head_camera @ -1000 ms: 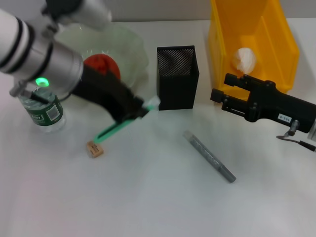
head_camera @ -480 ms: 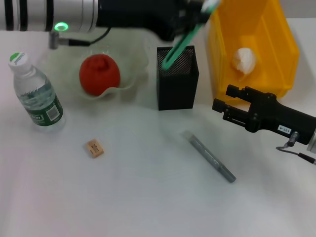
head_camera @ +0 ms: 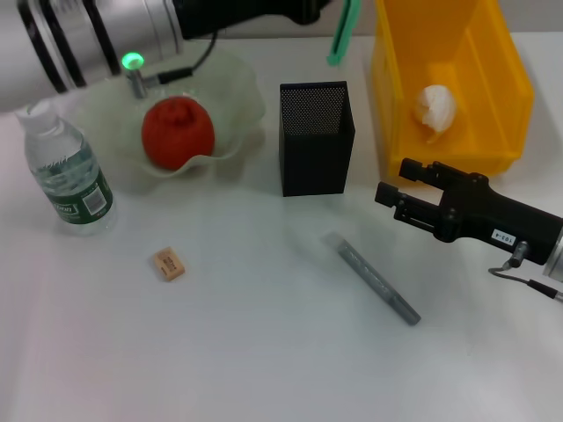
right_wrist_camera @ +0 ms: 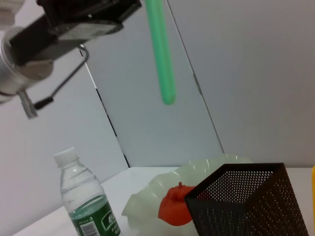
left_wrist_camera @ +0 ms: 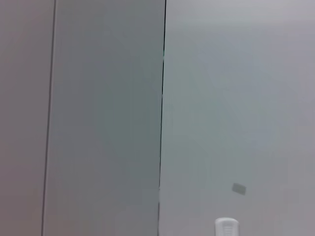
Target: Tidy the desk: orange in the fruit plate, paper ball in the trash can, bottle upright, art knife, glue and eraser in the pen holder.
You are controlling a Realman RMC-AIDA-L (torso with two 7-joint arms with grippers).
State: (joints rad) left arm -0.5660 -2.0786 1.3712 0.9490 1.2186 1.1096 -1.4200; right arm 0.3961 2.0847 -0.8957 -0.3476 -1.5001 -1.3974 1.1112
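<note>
My left gripper is high at the back, shut on the upper end of a green glue stick that hangs above and just behind the black mesh pen holder. In the right wrist view the glue stick dangles well above the holder. The grey art knife lies on the table in front of the holder. A tan eraser lies at the front left. The orange sits in the fruit plate. The bottle stands upright. The paper ball is in the yellow trash can. My right gripper hovers open by the can.
The white table carries the plate and bottle at the left, the holder in the middle and the yellow can at the right. The right arm's black body stretches along the right side. A grey wall shows in the left wrist view.
The left arm lifted the green glue stick off the table and carried it to the pen holder. Its lower end now hangs higher than half a second ago. The right gripper barely shifted.
</note>
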